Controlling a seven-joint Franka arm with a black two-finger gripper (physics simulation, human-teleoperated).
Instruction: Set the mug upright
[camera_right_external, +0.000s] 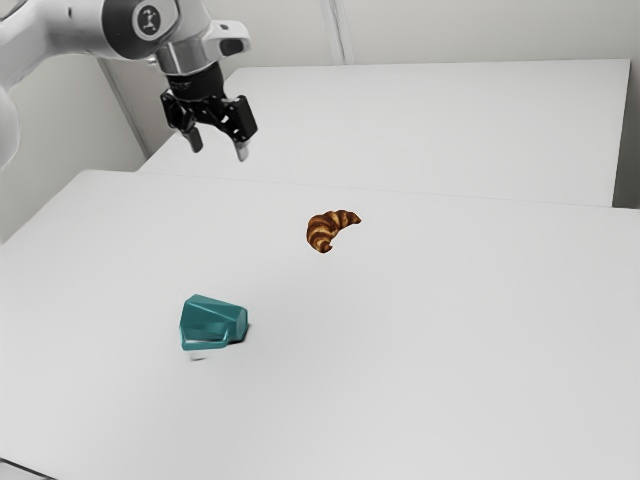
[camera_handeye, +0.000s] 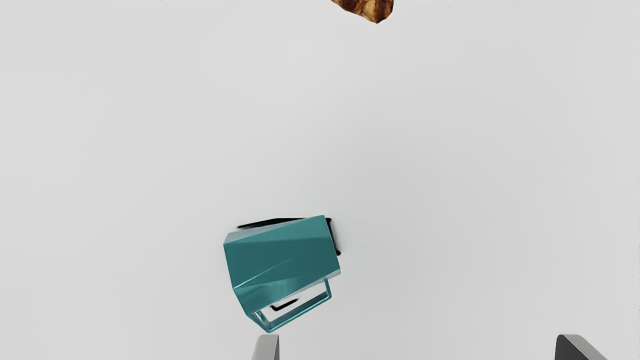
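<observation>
Exterior view: your white table (camera_right_external: 450, 350) takes up most of the frame, running from the lower edge to the upper part. Your arm (camera_right_external: 60, 28) comes in at the upper left, pale, with a dark round joint cover. At its end, also upper left, your gripper (camera_right_external: 219, 149) hangs above the table, fingers pointing down and standing wide apart, with nothing between them. In the wrist view you see the same broad gap between the two fingertips.

Your mug (camera_right_external: 212, 320), teal and faceted, lies on its side on the table, left of centre in the lower half of the exterior frame, well apart from the gripper. Your croissant (camera_right_external: 322, 230) rests on the table near the middle of that frame, above and to the right of the mug, not touching it. The mug's handle (camera_handeye: 300, 314) is on the side facing away from the croissant, nearer your fingertips in the wrist view.
</observation>
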